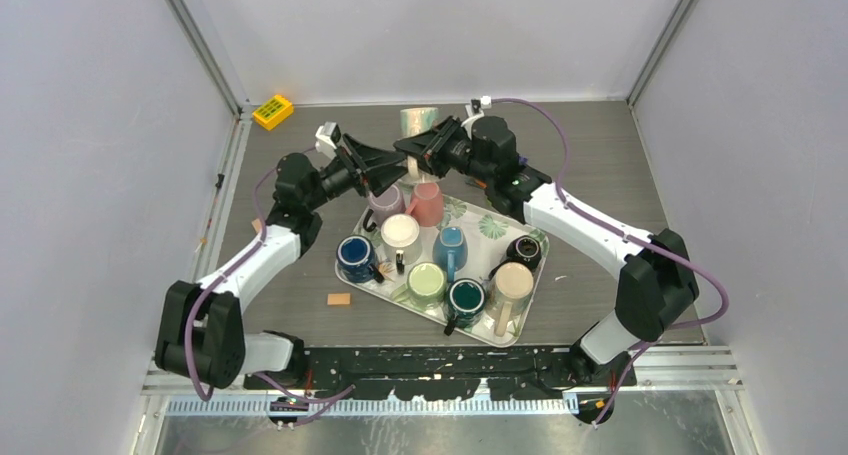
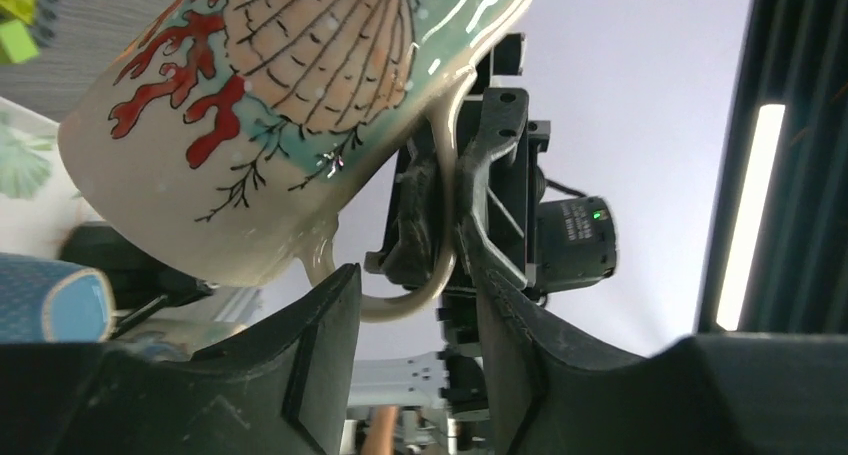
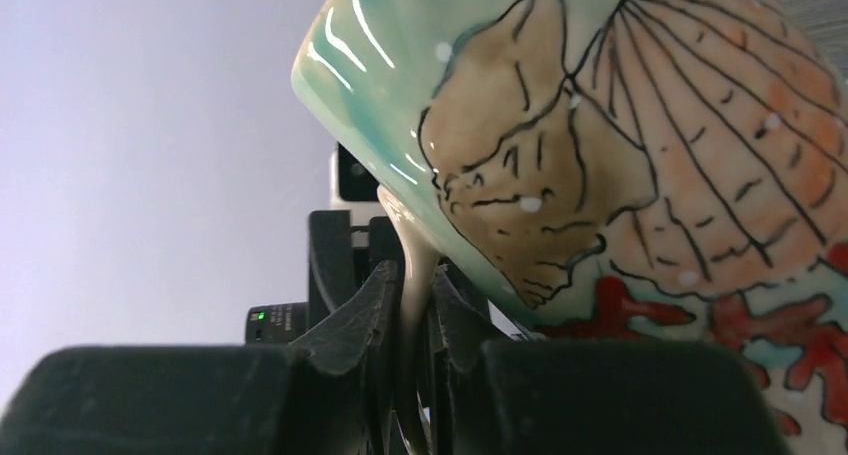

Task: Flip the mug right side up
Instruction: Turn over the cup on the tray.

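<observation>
Top external: near-centre on the table (image 1: 600,155), a tray (image 1: 490,225) of mugs, and over its far edge both arms meet with the seashell mug (image 1: 420,120) held aloft, tilted. The right end effector (image 3: 408,285) pinches tight on the handle (image 2: 447,165), probably to drive the turn. The left end effector (image 2: 405,295) stands half-wide, its fingers straddling the handle loop without gripping, opening to let go of it.

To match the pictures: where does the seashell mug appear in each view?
Top external: seashell mug at upper centre.
Left wrist: upper left.
Right wrist: upper right.
Shared landmark: the right tool clamped on the mug's handle.
</observation>
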You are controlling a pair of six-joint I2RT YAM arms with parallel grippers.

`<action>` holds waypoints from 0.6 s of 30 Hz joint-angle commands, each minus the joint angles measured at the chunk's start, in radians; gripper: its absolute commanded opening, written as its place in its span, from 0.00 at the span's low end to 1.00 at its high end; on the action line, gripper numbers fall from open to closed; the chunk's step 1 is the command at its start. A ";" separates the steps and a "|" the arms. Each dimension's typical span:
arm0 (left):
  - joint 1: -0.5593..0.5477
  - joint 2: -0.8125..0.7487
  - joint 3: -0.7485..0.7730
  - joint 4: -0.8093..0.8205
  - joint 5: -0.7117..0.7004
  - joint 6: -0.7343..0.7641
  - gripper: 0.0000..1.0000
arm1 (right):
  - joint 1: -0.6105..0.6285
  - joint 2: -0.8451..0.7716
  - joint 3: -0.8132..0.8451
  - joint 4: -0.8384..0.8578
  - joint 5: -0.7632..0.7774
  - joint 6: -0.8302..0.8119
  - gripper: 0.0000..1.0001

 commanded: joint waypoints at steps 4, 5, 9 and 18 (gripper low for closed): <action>-0.005 -0.186 0.113 -0.504 -0.016 0.497 0.54 | 0.007 -0.027 0.162 -0.094 0.046 -0.068 0.01; -0.014 -0.209 0.144 -0.615 -0.068 0.596 0.55 | 0.008 -0.021 0.184 -0.140 0.057 -0.077 0.01; -0.117 -0.266 0.259 -0.926 -0.303 0.896 0.56 | 0.018 0.002 0.264 -0.290 0.100 -0.092 0.01; -0.407 -0.240 0.312 -0.995 -0.801 1.113 0.57 | 0.028 0.099 0.468 -0.515 0.132 -0.003 0.01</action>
